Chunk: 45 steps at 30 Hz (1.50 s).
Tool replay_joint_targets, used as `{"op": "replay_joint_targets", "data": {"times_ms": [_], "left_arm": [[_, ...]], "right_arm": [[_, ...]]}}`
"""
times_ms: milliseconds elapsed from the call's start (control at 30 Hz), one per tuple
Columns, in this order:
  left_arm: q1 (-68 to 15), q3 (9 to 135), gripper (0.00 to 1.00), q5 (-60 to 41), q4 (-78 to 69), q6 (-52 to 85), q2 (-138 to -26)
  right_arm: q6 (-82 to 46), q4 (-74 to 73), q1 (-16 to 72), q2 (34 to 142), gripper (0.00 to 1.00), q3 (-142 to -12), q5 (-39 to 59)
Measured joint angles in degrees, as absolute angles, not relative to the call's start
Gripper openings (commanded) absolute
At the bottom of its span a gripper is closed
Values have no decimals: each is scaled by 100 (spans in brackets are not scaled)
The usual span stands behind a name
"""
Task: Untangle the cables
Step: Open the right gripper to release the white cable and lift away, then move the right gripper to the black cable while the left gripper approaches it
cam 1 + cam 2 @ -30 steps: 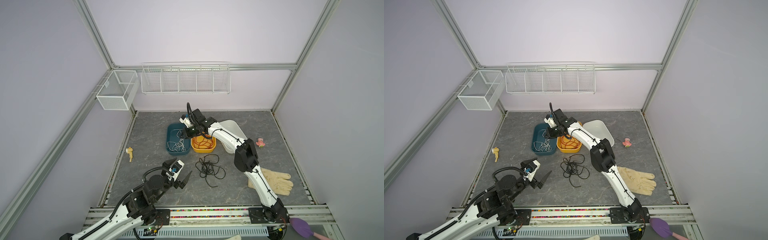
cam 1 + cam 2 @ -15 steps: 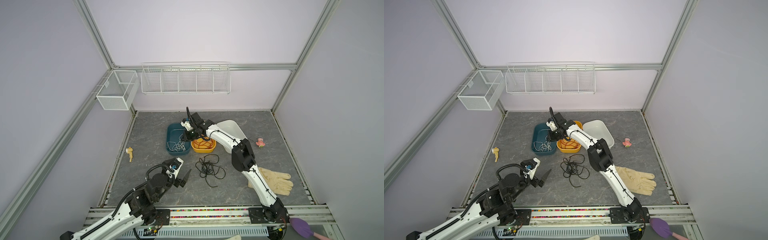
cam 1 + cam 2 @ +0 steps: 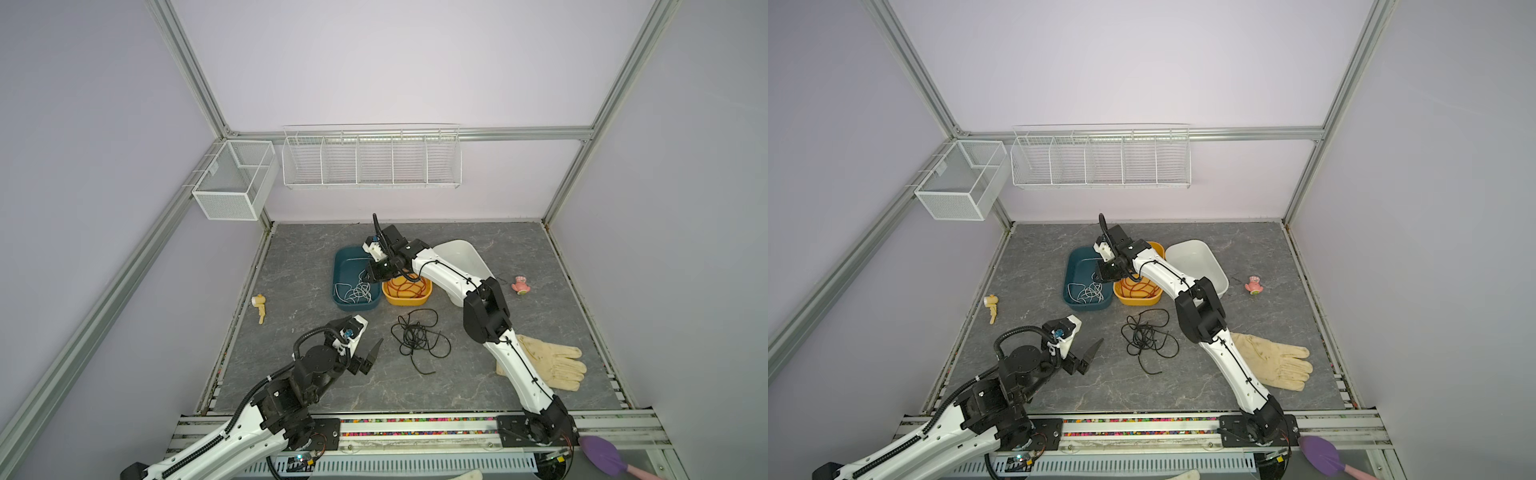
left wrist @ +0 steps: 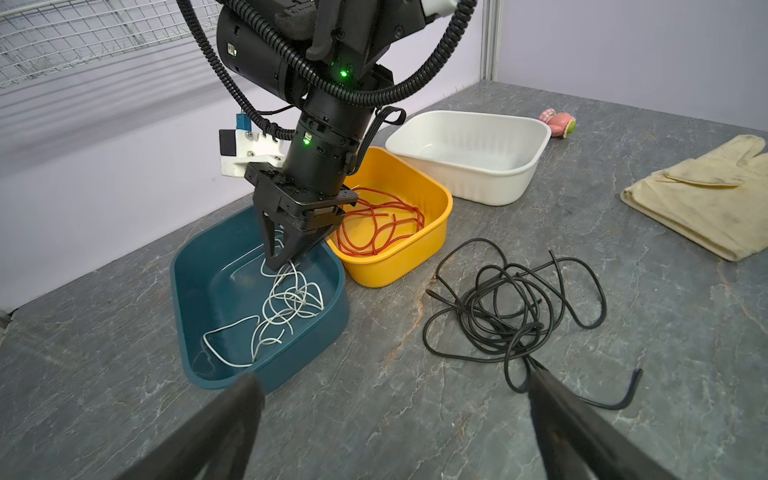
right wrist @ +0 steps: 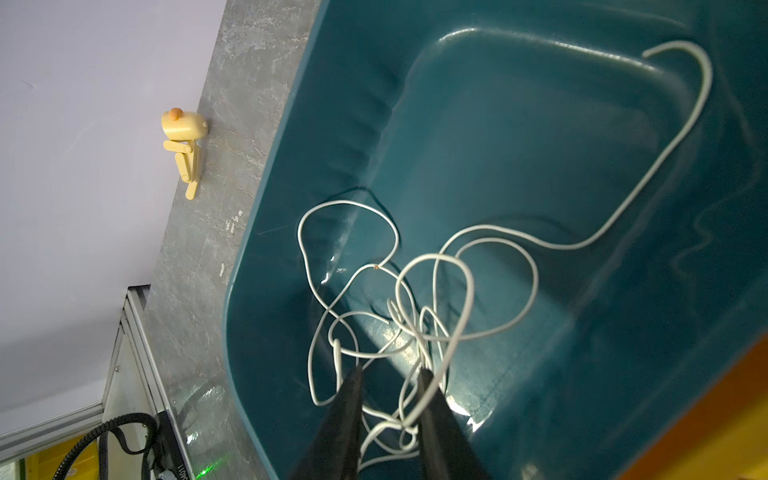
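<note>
The white cable (image 3: 353, 293) (image 3: 1086, 293) (image 4: 286, 303) lies in loose loops inside the teal bin (image 3: 335, 282) (image 5: 291, 249). My right gripper (image 3: 368, 276) (image 3: 1098, 276) (image 4: 278, 262) (image 5: 388, 370) points down into that bin, open a little, with white cable (image 5: 457, 291) strands running loose between its fingers. The red-orange cable (image 3: 405, 286) (image 4: 378, 228) is coiled in the yellow bin (image 3: 407, 301). The black cable (image 3: 417, 338) (image 3: 1148, 338) (image 4: 507, 307) sprawls on the table in front of the bins. My left gripper (image 3: 372, 353) (image 3: 1092, 351) (image 4: 392, 376) hovers wide open and empty, just left of the black cable.
An empty white bin (image 3: 461, 253) stands right of the yellow one. A cream glove (image 3: 552, 365) lies at the right, a pink toy (image 3: 520, 284) beyond it, a yellow toy (image 3: 259, 305) at the left edge. Wire baskets (image 3: 370, 158) hang on the back wall.
My right gripper has lowered toward the teal bin and its jaws have parted from shut, loosening the white cable. The left arm has barely shifted.
</note>
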State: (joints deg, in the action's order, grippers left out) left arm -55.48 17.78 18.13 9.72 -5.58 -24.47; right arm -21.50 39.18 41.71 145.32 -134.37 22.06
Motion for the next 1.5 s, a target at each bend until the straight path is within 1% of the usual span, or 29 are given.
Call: {"op": "replay_joint_targets", "data": {"times_ms": [333, 467, 700, 800, 900, 1000, 1100, 1267, 1300, 1367, 1500], "left_arm": [[-5518, 1778, 99, 1802, 972, -552, -2467], [-5511, 1778, 99, 1802, 972, -515, -2467], [-5496, 1778, 99, 1822, 972, -493, -2477], [-5485, 1778, 99, 1824, 974, -493, -2477], [-5485, 1780, 99, 1839, 976, -493, -2477], [-5483, 1817, 99, 1813, 1020, -493, -2504], [-5474, 1997, 99, 1754, 1135, -482, -2630], [-5474, 2609, 99, 1555, 1363, -301, -3124], [-5474, 2729, 99, 1476, 1409, -248, -3251], [-5474, 2974, 99, 1219, 1527, -121, -3551], [-5474, 3236, 99, 779, 1723, 117, -4012]], "right_arm": [[-2088, 3977, 4171, 14289, 30, -13437, 2185], [-2047, 4003, 4171, 14173, 34, -13437, 2182], [-1909, 4141, 4171, 14033, 47, -13437, 2047], [-1828, 4263, 4171, 13900, 58, -13437, 1968], [-1712, 4386, 4171, 13633, 71, -13428, 1837], [-1579, 4469, 4171, 13137, 82, -13244, 1636], [-1481, 4473, 4169, 12401, 89, -12737, 1433], [-1374, 4195, 4150, 10836, 99, -11216, 1131], [-1358, 4121, 4139, 10554, 98, -10892, 1072], [-1326, 3970, 4117, 9913, 91, -10145, 923], [-1245, 3774, 4069, 8823, 88, -8844, 602]]}}
